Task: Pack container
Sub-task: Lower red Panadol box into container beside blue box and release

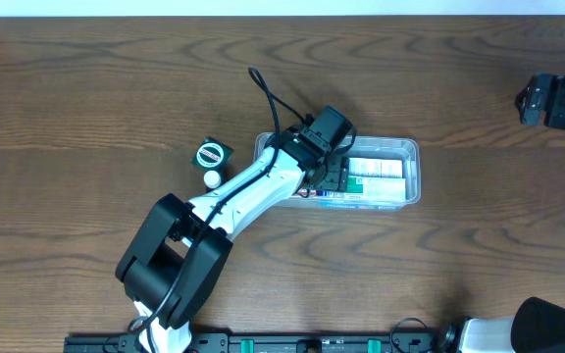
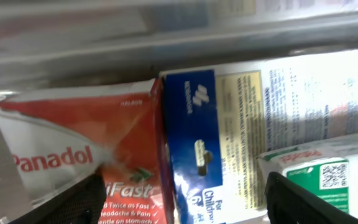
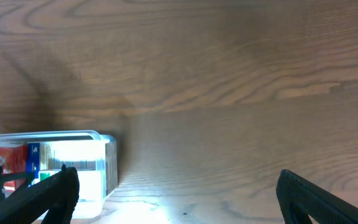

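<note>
The clear plastic container [image 1: 412, 165] lies at the table's middle and holds several medicine boxes. My left gripper [image 1: 328, 178] is lowered into its left end. In the left wrist view the gripper [image 2: 185, 208] is open, its fingers wide apart on either side of a red Panadol box [image 2: 92, 155] and a blue and white box [image 2: 194, 124]. A green and white box [image 2: 316, 171] lies to their right. My right gripper [image 1: 530, 98] is far off at the table's right. It is open and empty [image 3: 176, 199] above bare wood, and the container [image 3: 104, 155] shows at the far left of its view.
A small round green and white item in a black holder [image 1: 210, 154] and a small white round item [image 1: 212, 179] lie on the wood just left of the container. The left arm's white link [image 1: 253, 186] stretches from the front left across to the container.
</note>
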